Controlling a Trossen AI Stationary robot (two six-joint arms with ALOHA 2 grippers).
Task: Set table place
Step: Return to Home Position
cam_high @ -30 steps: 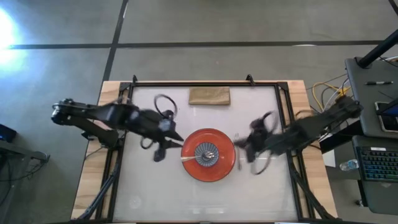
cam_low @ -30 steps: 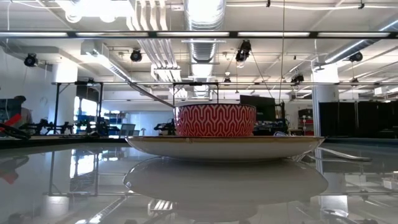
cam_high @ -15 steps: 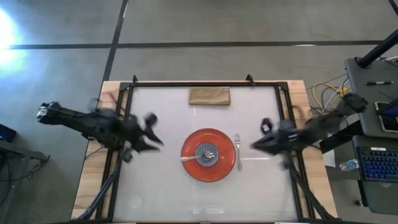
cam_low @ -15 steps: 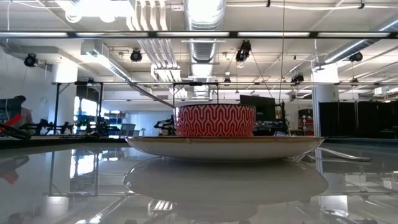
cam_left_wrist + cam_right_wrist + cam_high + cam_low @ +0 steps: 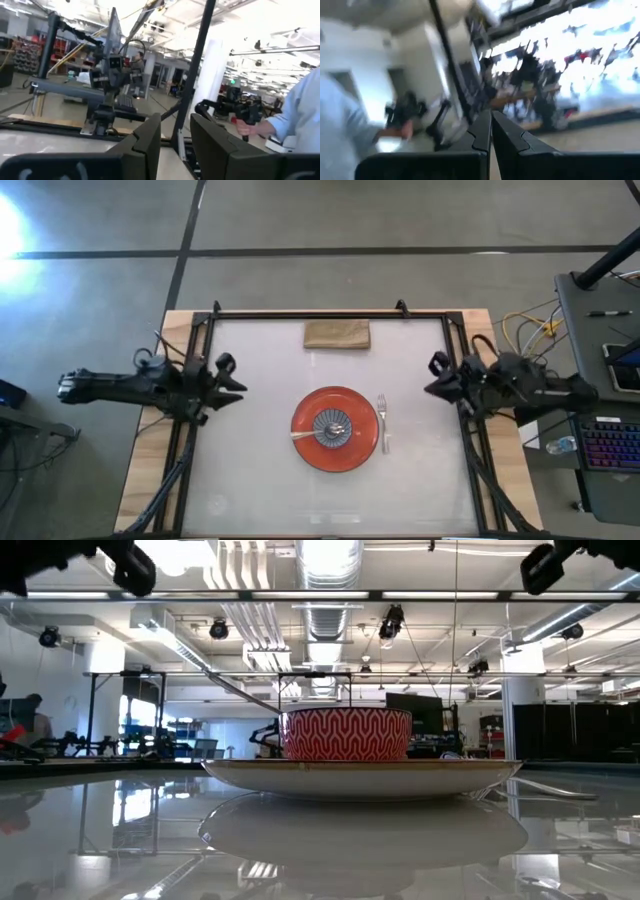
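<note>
A red plate (image 5: 335, 452) lies at the middle of the white table (image 5: 260, 490). A red-patterned bowl (image 5: 346, 733) stands on it, with a utensil (image 5: 304, 434) leaning in the bowl. A fork (image 5: 381, 423) lies on the table just right of the plate. My left gripper (image 5: 232, 380) hangs open and empty over the table's left edge; its fingers show with a narrow gap in the left wrist view (image 5: 175, 137). My right gripper (image 5: 434, 378) is shut and empty over the right edge (image 5: 490, 132). Both show at the top of the low view (image 5: 130, 565) (image 5: 540, 565).
A folded brown cloth napkin lies at the table's far edge. A black metal frame (image 5: 330, 313) runs around the table. A person (image 5: 300, 115) stands beyond the table's near side. A dark desk with a keyboard (image 5: 610, 450) stands to the right.
Both arms have drawn back from the plate. My left gripper has gone toward the table's left edge and my right gripper toward the right edge, both tipping level. The plate, bowl and fork have stayed where they were.
</note>
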